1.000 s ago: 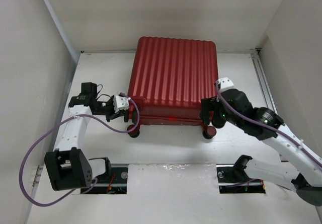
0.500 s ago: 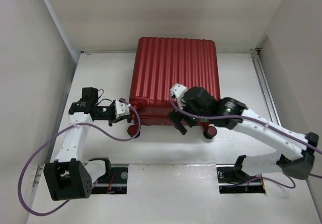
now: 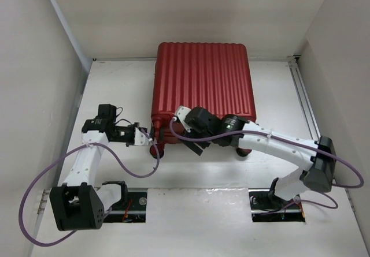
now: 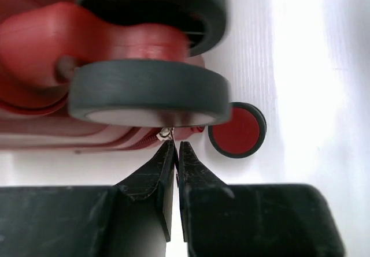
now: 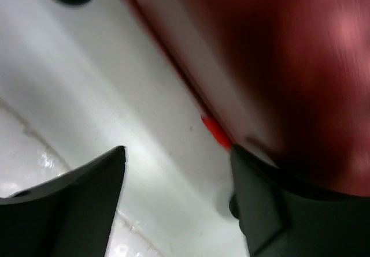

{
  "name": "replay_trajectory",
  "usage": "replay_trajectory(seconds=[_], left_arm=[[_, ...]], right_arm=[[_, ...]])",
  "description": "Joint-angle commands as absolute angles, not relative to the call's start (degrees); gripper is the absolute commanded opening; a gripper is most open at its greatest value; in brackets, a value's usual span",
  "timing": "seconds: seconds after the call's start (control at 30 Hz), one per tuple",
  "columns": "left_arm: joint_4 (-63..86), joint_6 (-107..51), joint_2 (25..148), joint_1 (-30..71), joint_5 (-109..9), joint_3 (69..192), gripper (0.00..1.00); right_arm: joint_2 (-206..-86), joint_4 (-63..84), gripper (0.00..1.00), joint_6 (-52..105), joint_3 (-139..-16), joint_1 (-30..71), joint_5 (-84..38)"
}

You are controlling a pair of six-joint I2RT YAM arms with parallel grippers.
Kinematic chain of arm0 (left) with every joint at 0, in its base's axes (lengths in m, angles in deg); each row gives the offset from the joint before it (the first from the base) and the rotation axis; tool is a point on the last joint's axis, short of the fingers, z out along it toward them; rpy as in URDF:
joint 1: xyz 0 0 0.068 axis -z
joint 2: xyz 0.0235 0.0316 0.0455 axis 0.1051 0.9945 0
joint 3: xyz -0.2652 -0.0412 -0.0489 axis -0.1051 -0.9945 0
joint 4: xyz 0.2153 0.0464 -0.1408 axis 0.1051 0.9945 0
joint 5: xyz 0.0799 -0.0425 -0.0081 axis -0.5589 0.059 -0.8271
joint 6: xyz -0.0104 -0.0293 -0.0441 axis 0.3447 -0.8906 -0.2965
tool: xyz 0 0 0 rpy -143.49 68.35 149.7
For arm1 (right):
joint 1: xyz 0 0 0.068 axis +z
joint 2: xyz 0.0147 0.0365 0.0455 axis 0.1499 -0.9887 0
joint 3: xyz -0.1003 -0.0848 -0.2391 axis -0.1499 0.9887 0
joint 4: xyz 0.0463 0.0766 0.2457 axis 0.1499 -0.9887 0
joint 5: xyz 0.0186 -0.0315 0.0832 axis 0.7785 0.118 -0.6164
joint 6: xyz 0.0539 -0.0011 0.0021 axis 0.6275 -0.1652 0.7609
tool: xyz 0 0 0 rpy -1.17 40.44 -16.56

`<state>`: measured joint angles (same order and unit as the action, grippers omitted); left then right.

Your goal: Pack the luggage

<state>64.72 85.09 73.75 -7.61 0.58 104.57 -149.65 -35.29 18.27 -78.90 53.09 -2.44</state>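
Observation:
The luggage [image 3: 202, 84] is a dark-red ribbed suitcase lying flat and closed in the middle of the table. My left gripper [image 3: 151, 137] is at its near left corner, beside the left wheel [image 3: 157, 150]. In the left wrist view the gripper [image 4: 176, 144] is shut, with a small silver zipper pull [image 4: 166, 133] pinched at its tips under a black-rimmed wheel [image 4: 150, 92]. My right gripper [image 3: 191, 143] stands open at the suitcase's near edge, left of centre. In the right wrist view one finger of this gripper [image 5: 178, 150] lies against the red shell [image 5: 277, 55], and only white table shows between the jaws.
White walls close in the table on the left, back and right. A metal rail [image 3: 303, 95] runs along the right side. The arm mounts [image 3: 124, 202] [image 3: 277, 205] sit at the near edge. A purple cable [image 3: 121, 164] loops from the left wrist, and the right wheel [image 3: 243, 151] sticks out toward me.
My right arm has swept left along the suitcase's near edge, from the right wheel to left of centre. The left gripper has closed on the zipper pull and shifted slightly nearer.

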Motion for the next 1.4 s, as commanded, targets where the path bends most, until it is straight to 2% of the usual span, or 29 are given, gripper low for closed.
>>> replay_trajectory(seconds=[0.0,0.1,0.13,0.23,0.4,0.57,0.8,0.93,1.03,1.1,1.13,1.17,1.3,1.37], left_arm=[[77.93,88.59,75.46,-1.65,7.02,101.26,0.00],[77.93,86.04,75.46,2.31,11.17,102.41,0.00],[77.93,86.04,75.46,2.93,11.19,103.02,0.00],[77.93,86.04,75.46,2.93,10.67,102.42,0.00],[76.53,86.57,76.60,3.46,11.09,100.75,0.00],[71.43,81.83,78.62,9.34,13.81,101.27,0.00],[66.76,78.04,81.87,14.88,14.88,101.89,0.00],[78.17,85.93,82.49,14.89,15.50,106.62,0.00],[78.19,83.31,81.78,14.89,11.74,108.04,0.00],[76.97,81.30,81.78,14.37,10.32,107.34,0.00],[75.92,80.68,81.26,14.36,10.31,107.34,0.00],[75.12,79.46,81.26,13.75,10.31,106.55,0.00],[70.90,72.34,81.26,12.95,12.77,106.54,0.00],[69.75,69.79,81.26,12.43,12.77,106.54,0.00]], right_arm=[[-154.04,-18.80,0.76,14.31,-83.25,50.97,9.07],[-158.08,-15.45,0.52,11.85,-86.60,50.97,10.31],[-159.05,-14.92,0.33,11.23,-88.96,50.97,10.31],[-162.56,-12.99,0.15,8.07,-93.18,50.97,8.57],[-166.52,-8.52,0.06,5.78,-96.27,50.97,-1.00],[-168.46,-3.59,0.05,5.78,-96.80,50.97,-6.73],[-172.85,-3.05,0.00,6.82,-103.65,50.36,-11.03],[-174.08,-3.66,0.00,7.53,-106.12,49.74,-12.88],[-173.04,-5.85,0.00,9.55,-106.12,48.69,-14.03],[-169.28,-8.58,0.15,11.74,-104.37,47.89,-12.64],[-167.25,-12.33,0.27,13.41,-103.23,47.11,-11.15],[-164.88,-14.20,0.61,15.16,-99.57,46.15,-8.00],[-151.08,-24.48,0.93,23.87,-89.81,42.02,-3.50],[-144.05,-31.31,1.00,26.33,-87.41,40.61,-2.44]])
